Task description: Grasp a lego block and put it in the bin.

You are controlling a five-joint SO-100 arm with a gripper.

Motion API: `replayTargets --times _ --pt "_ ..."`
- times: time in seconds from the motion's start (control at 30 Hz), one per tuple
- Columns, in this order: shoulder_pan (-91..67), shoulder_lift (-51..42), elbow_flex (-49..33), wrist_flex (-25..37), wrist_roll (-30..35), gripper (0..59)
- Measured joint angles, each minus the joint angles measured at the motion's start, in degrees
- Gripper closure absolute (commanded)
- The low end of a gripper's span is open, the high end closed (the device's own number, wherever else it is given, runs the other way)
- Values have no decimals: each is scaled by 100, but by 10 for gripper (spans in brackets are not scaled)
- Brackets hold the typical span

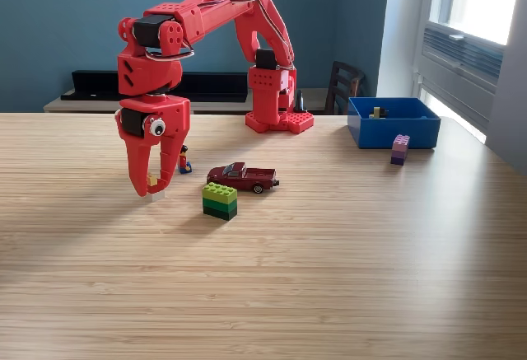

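Note:
My red gripper (151, 189) points straight down at the exterior view's left, its tips just above the wooden table (329, 278). A small tan and white lego block (153, 184) sits between the fingers, which are part open around it; its white bottom is at the table surface. The blue bin (393, 132) stands at the far right, with a small yellow and dark piece (377, 113) inside. A green lego block (220, 201), lime on dark green, rests to the right of the gripper.
A dark red toy car (243, 177) is parked behind the green block. A small minifigure (184, 160) stands just right of the gripper. A purple block (399, 149) sits in front of the bin. The arm's base (278, 119) is at the table's back edge.

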Motion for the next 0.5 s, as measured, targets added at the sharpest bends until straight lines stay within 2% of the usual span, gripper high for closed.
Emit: replayTargets --times 0.17,0.5 --pt "0 0 0 0 123 585" --pt "53 0 0 0 246 585"
